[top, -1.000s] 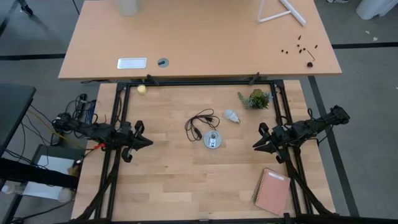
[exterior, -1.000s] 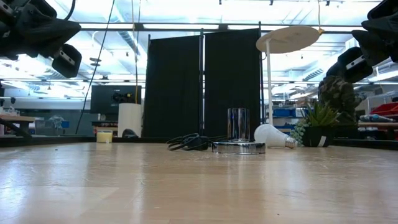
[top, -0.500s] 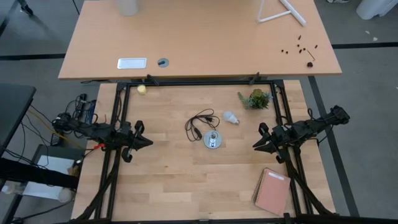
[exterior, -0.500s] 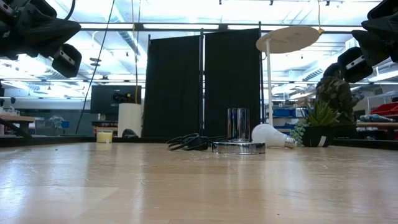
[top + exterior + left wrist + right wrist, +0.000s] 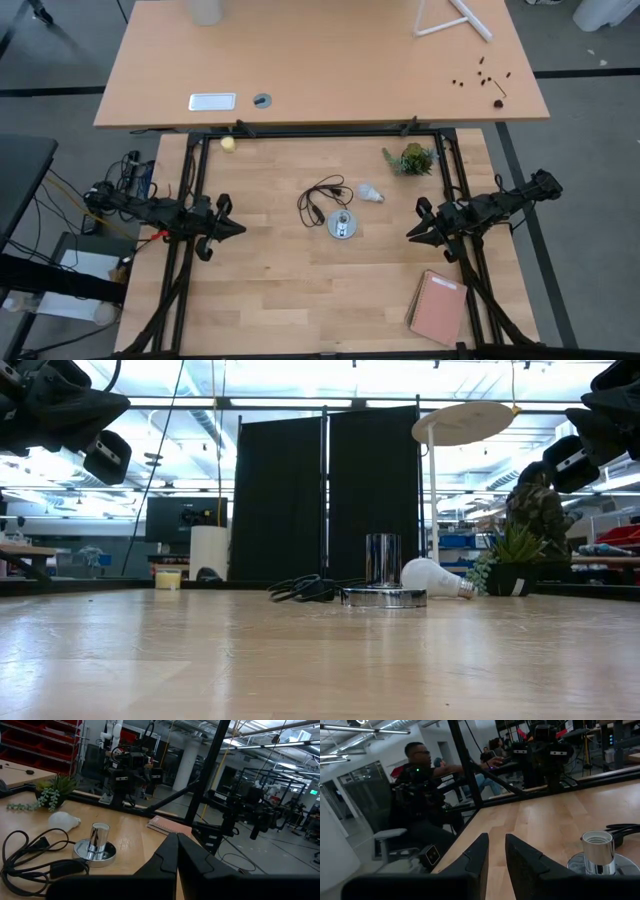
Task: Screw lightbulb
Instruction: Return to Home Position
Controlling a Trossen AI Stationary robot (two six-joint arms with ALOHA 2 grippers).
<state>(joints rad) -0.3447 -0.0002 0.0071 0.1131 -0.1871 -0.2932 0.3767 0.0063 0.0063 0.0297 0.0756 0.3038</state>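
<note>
The lightbulb point(image 5: 372, 191) point(image 5: 430, 577) point(image 5: 64, 819), white and pear-shaped, lies on its side on the wooden table. It lies just beyond the round silver socket disc point(image 5: 342, 225) point(image 5: 95, 851) point(image 5: 596, 855). The socket stands upright, and its black cord point(image 5: 320, 198) coils toward the left. My left gripper point(image 5: 238, 228) point(image 5: 177, 851) hovers shut at the table's left side, pointing toward the socket. My right gripper point(image 5: 411, 234) point(image 5: 496, 851) hovers partly open at the right side, also pointing inward. Neither holds anything.
A small potted plant point(image 5: 410, 158) stands at the far right, close to the bulb. A pinkish notebook point(image 5: 438, 307) lies near the front right. A yellowish tub point(image 5: 228, 143) sits at the far left edge. A person point(image 5: 427, 775) sits beyond the table's left side.
Both arms have kept still. The lightbulb has rolled a little along the table toward the socket.
</note>
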